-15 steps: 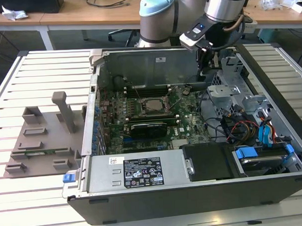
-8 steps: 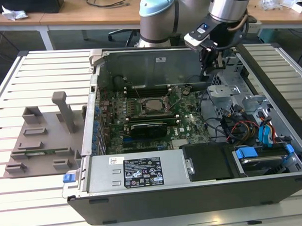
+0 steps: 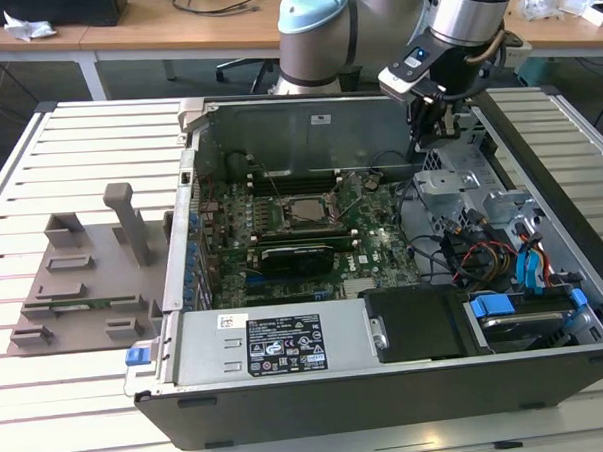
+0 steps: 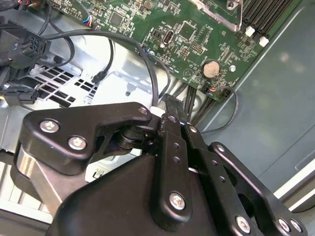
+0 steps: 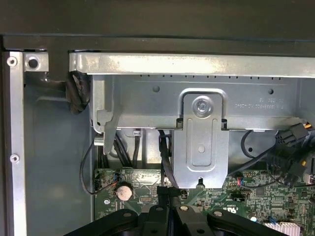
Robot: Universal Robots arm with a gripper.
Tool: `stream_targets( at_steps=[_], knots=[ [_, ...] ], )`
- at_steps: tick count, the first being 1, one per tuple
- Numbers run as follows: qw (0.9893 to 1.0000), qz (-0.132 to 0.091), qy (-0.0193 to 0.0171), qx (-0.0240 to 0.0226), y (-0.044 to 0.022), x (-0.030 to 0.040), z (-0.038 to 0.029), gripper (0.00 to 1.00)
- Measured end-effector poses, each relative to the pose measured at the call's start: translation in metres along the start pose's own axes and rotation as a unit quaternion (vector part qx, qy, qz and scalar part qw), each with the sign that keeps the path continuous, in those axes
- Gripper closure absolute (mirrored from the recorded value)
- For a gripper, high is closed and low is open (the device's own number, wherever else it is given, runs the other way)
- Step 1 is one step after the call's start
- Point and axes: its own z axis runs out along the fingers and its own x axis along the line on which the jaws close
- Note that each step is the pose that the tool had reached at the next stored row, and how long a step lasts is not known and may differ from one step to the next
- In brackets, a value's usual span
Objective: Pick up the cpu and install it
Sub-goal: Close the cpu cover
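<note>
A: Biggest first, quick.
B: White slatted table [image 3: 78, 146], with an open computer case [image 3: 389, 392] lying on it. The arm [image 3: 323, 35] comes in over the case's far wall.
A: Anything beside the case?
B: A grey fixture plate [image 3: 79, 286] at the exterior view's left, just beside the case.
A: Inside?
B: A green motherboard [image 3: 373, 253] on the case floor. A long black graphics card [image 3: 298, 256] lies across it, on the near side of the socket frame.
A: Gripper?
B: The gripper [image 3: 430, 135] is in the far corner at the exterior view's right, over the metal drive cage. In both wrist views the gripper [image 4: 170, 105] [image 5: 167, 191] has its fingers drawn together. Black cables run just past the tips.
A: The cpu?
B: A greyish square [image 3: 307, 214] sits inside the socket frame mid-board, well apart from the gripper. It looks like the cpu, but I can't tell for sure.
A: Smallest?
B: A coin cell [image 4: 210, 68] [image 5: 124, 191] on the board's corner, near the fingertips.
</note>
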Motion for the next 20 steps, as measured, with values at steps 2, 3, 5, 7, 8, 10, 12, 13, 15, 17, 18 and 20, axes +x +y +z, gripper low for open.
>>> stream_targets(
  at_steps=[2, 3, 5, 7, 8, 10, 12, 13, 15, 17, 18, 20],
  knots=[
    [1.0000, 0.000, 0.0001, 0.0000, 0.0001, 0.0000, 0.0000, 0.89],
    [1.0000, 0.000, 0.0001, 0.0000, 0.0001, 0.0000, 0.0000, 0.89],
    [1.0000, 0.000, 0.0000, 0.0000, 0.0006, -0.0001, 0.0004, 0.89],
    [1.0000, 0.000, 0.0001, 0.0000, 0.0014, 0.0000, 0.0008, 0.89],
    [1.0000, 0.000, 0.0000, 0.0000, 0.0019, 0.0000, 0.0011, 0.89],
    [1.0000, 0.000, 0.0001, 0.0000, 0.0037, 0.0000, 0.0018, 0.89],
    [1.0000, 0.000, 0.0001, 0.0000, 0.0049, 0.0000, 0.0028, 0.89],
    [1.0000, 0.000, 0.0001, 0.0000, 0.0054, 0.0000, 0.0033, 0.89],
    [1.0000, 0.000, 0.0001, 0.0001, 0.0065, 0.0000, 0.0044, 0.89],
    [1.0000, 0.000, 0.0001, 0.0001, 0.0077, 0.0000, 0.0058, 0.89],
    [1.0000, 0.000, 0.0000, 0.0001, 0.0085, 0.0000, 0.0065, 0.89],
    [1.0000, 0.000, 0.0000, 0.0002, 0.0103, 0.0000, 0.0082, 0.89]
  ],
)
